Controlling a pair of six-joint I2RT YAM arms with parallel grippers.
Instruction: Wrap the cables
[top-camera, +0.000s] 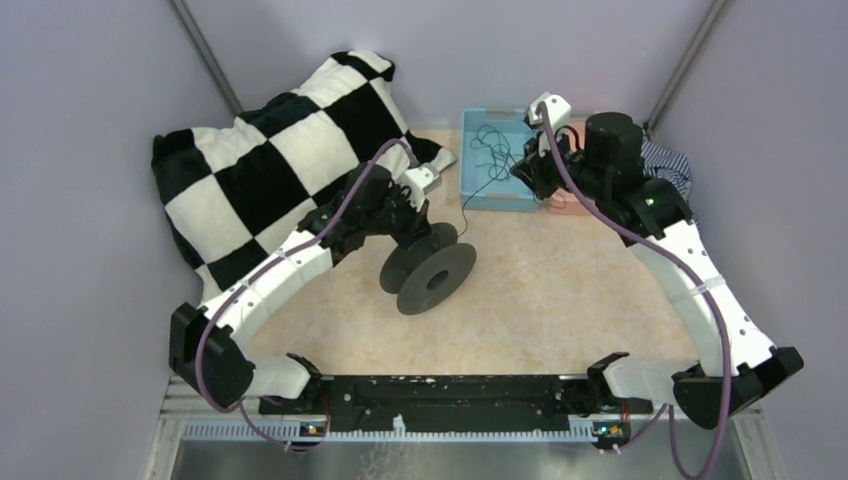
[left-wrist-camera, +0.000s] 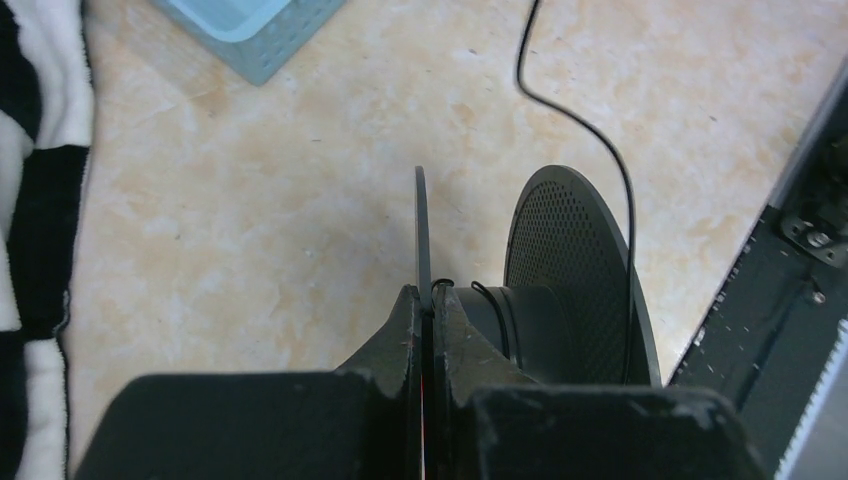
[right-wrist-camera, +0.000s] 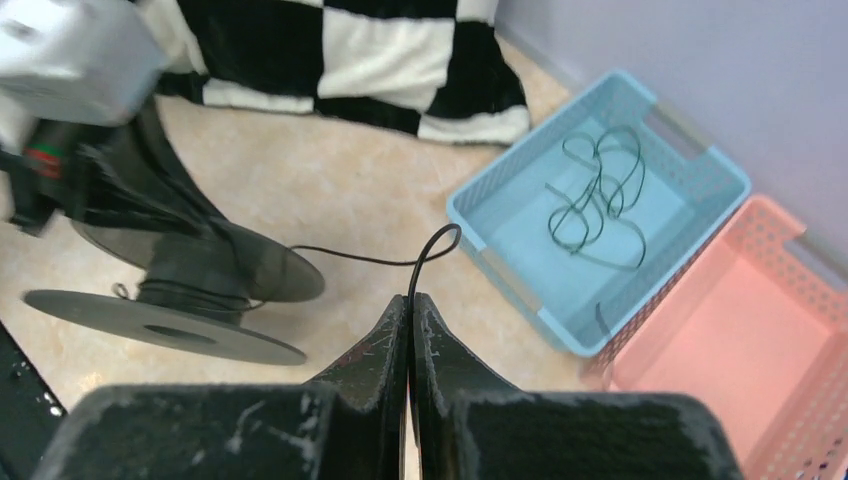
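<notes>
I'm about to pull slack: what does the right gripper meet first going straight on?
Past the cable it pinches, the right gripper most likely meets bare table, just left of the near corner of the blue basket. Depth is unclear, so it could clip that corner.

Beige table; checkered cushion far left; dark spool at centre; blue basket, pink basket at back

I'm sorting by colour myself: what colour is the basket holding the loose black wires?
Light blue; the basket shows best in the right wrist view.
</notes>
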